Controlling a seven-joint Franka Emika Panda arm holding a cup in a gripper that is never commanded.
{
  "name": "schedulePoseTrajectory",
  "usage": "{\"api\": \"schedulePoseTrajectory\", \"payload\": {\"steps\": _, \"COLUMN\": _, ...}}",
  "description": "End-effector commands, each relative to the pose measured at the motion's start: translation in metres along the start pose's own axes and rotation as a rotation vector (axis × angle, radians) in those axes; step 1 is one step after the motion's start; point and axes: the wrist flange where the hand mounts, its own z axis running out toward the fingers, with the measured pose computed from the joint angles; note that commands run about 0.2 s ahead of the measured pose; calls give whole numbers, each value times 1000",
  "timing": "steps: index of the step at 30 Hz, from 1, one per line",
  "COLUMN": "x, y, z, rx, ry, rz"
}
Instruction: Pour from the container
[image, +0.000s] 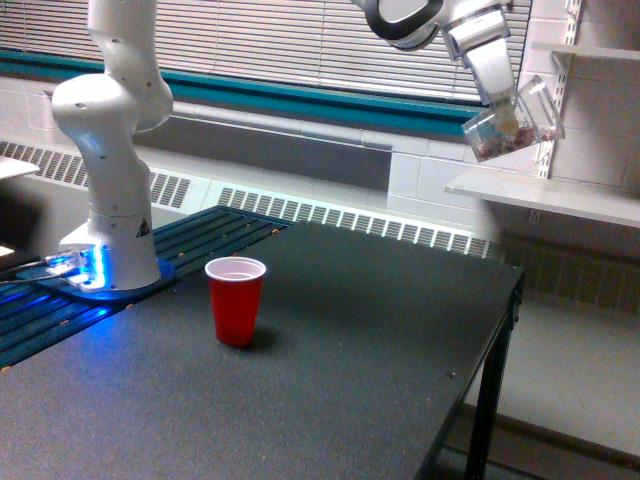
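High at the exterior view's upper right, the gripper (512, 118) pinches the container (512, 125), a clear plastic jar, tilted well off upright. Brownish-red bits lie gathered along its lower side. It hangs in the air in front of the shelf (545, 195), past the table's far right corner and clear of the tabletop.

Red cup (236, 300): upright on the table (400, 340), left of centre, mouth open, pale inside; whether it holds anything cannot be told. Cup and container well apart; container much higher and further to the view's right.

Arm base (110, 180): white, on the table's left side, blue light glowing at its foot. A black slatted panel (210, 235) lies beside the base. Nothing stands between cup and container.

Table: dark, matte, speckled top, black leg at the right edge. Behind: a long radiator grille (350, 215) under a teal-trimmed sill (300, 98), closed blinds (300, 40) above, painted block wall, white shelving on brackets at right.
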Motion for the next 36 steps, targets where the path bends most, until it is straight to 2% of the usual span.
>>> {"api": "schedulePoseTrajectory", "payload": {"steps": 1, "x": 2, "y": 1, "z": 0, "rx": -4, "ry": 3, "rz": -8}}
{"api": "schedulePoseTrajectory", "payload": {"steps": 5, "x": 0, "y": -1, "z": 3, "rx": 7, "ry": 12, "rz": 1}}
{"api": "schedulePoseTrajectory", "payload": {"steps": 17, "x": -1, "y": 13, "z": 4, "rx": 7, "ry": 18, "rz": -63}}
{"api": "schedulePoseTrajectory", "payload": {"steps": 25, "x": -4, "y": 39, "z": 0, "rx": -28, "ry": 29, "rz": -101}}
{"api": "schedulePoseTrajectory", "payload": {"steps": 36, "x": -27, "y": 84, "z": -3, "rx": -67, "ry": 23, "rz": -108}}
